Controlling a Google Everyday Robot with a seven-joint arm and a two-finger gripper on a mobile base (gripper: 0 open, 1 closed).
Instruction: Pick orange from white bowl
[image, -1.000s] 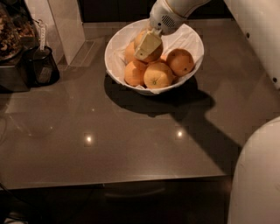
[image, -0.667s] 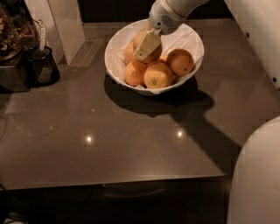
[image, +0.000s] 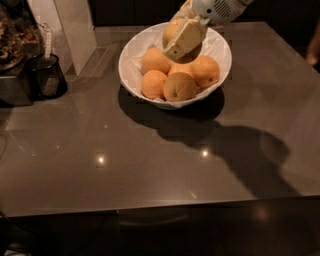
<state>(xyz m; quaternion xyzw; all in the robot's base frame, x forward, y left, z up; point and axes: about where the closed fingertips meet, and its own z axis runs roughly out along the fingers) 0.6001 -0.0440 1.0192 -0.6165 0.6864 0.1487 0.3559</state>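
**Orange in the tool above the bowl**

A glossy grey-brown worktop (image: 150, 170) fills most of the view, in a dim room. It carries two small light reflections and a broad dark shadow stretching right from the bowl. The wide, glossy white bowl (image: 129, 57) with paper lining stands at the back, holding five smaller, deeper-coloured fruits (image: 179, 87).

The cream-fingered tool (image: 175, 45), on a white wrist (image: 217, 9) cut off by the top edge, hangs over the rear of the bowl. It is closed on the large, round, pale yellow-orange orange (image: 170, 29). One broad finger covers much of the orange; the other is mostly hidden behind it. Whether the orange touches the fruit beneath cannot be told.

At left stand a dark cup-like container (image: 47, 75), a white upright panel (image: 72, 25) and a cluttered dark tray (image: 12, 47), its contents indistinct.
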